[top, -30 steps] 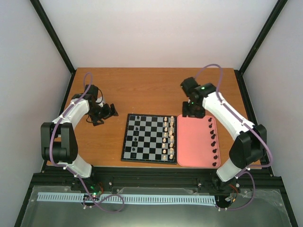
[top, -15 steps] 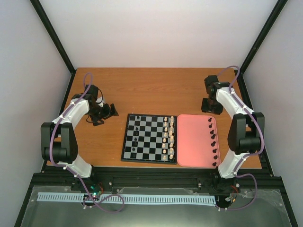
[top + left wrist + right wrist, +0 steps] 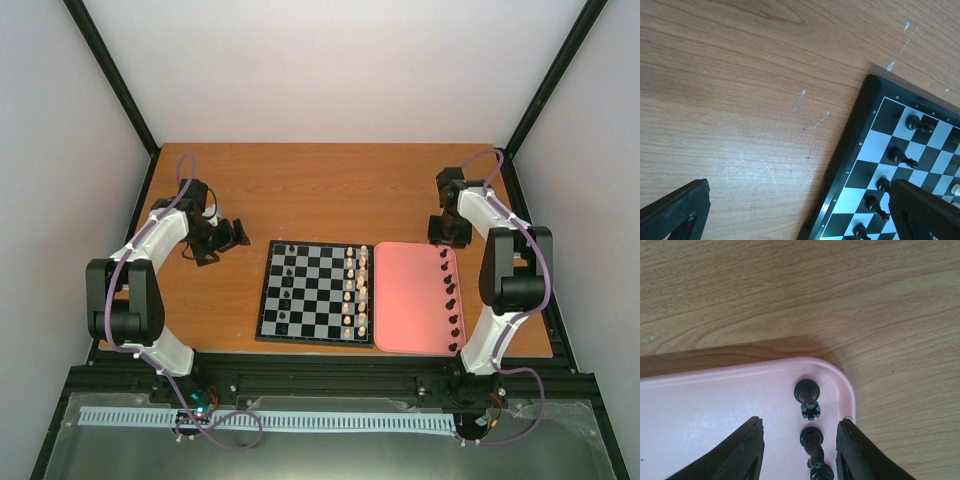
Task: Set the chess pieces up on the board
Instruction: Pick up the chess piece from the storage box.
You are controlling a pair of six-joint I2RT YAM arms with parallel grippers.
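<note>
One pink tray (image 3: 410,300) lies at the near right of the worktop (image 3: 320,190), just beside the board (image 3: 318,296). The tray holds one column of black chess pieces (image 3: 451,302) along its right wall; they are too small to count. The board carries further black pieces in its left columns and cream-white pieces (image 3: 354,290) in two right columns.

At the tray's far right corner the right hand (image 3: 800,421) stands open. Three pieces show between and just beyond its fingers, none gripped. Left of the board's far corner, the left hand (image 3: 238,236) hangs fully open over the worktop, holding nothing.
</note>
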